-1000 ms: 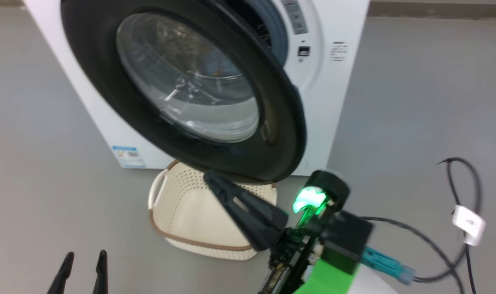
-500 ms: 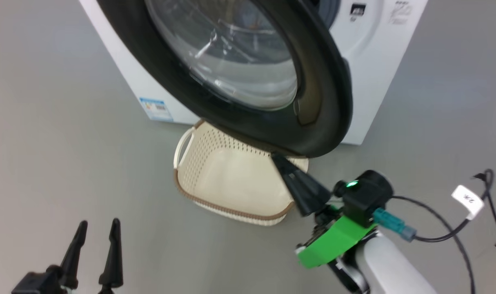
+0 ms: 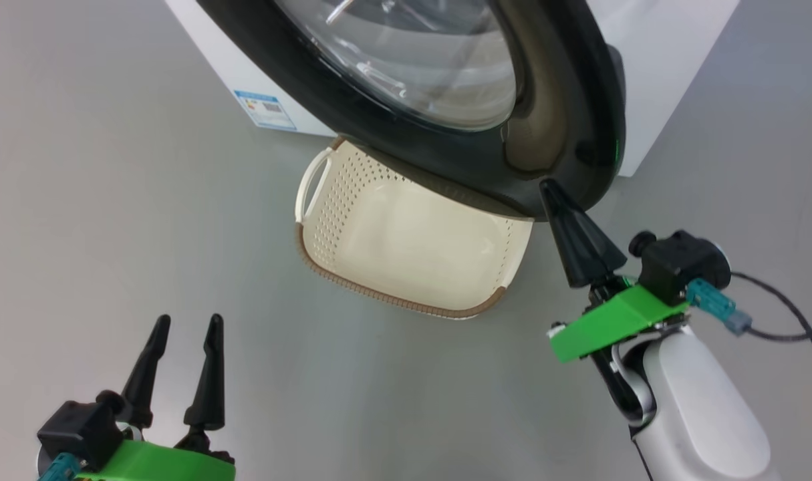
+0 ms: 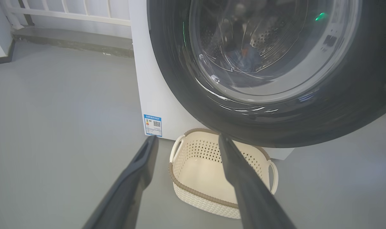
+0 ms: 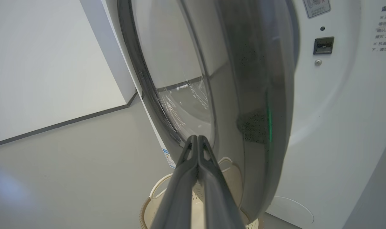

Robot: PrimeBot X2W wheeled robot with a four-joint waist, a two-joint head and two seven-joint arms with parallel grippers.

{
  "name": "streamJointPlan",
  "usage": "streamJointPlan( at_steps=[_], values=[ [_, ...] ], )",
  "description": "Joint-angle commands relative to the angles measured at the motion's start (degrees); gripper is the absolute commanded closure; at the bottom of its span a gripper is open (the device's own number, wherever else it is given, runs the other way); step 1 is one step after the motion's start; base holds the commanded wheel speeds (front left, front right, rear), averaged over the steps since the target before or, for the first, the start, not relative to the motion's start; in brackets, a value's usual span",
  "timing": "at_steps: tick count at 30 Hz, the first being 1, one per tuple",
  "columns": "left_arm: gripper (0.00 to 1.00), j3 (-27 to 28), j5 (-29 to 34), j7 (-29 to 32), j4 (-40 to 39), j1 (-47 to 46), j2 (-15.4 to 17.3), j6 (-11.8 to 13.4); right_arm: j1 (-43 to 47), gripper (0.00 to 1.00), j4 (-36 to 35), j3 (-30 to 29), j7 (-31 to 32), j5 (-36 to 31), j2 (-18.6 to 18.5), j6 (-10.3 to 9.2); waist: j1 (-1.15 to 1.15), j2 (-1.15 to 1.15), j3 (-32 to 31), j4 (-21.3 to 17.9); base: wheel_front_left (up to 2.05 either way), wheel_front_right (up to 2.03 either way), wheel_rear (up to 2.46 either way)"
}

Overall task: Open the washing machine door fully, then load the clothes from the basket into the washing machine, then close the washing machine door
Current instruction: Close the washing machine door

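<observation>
Apparently half-open, glossy black door (image 3: 439,164) overhangs cream perforated basket (image 3: 342,200)

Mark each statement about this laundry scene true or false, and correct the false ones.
1. The basket holds no clothes. True.
2. The right gripper is spread wide. False: its fingers are pressed together.
3. The left gripper is open. True.
4. The washing machine door is shut flush against the washing machine. False: it stands ajar, out above the basket.
5. The basket rests on top of the washing machine. False: it sits on the floor in front of it.
</observation>
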Motion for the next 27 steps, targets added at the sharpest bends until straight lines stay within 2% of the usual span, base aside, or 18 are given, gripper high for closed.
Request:
streamJointPlan(
  at_steps=[1, 13, 18, 27],
  values=[
    [0.0, 1.54, -0.47, -0.36, -0.73, -1.68, 1.44, -0.14, -2.17, 1.0, -0.51, 0.66, -0.6, -0.72, 1.04, 0.52, 0.0, 0.0, 1.46, 0.87, 0.0, 0.0, 0.0],
    [0.0, -0.12, -1.92, -0.36, -0.6, -3.77, 1.41, -0.14, -9.4, 1.0, 3.62, -4.78, -0.95, -2.96, 1.04, 0.52, 0.0, 0.0, 5.07, 2.03, 0.0, 0.0, 0.0],
    [0.0, -1.03, -2.13, -0.36, -1.14, -5.17, 1.02, -0.14, -13.68, 1.0, 5.88, -8.62, -1.01, -4.53, 1.04, 0.52, 0.0, 0.0, 7.71, 2.46, 0.0, 0.0, 0.0],
    [0.0, -2.57, -2.85, -0.36, -1.65, -7.81, 0.69, -0.14, -23.06, 1.0, 11.29, -12.14, -0.49, -8.61, 1.04, 0.52, 0.0, 0.0, 11.21, 3.97, 0.0, 0.0, 0.0]
  ],
)
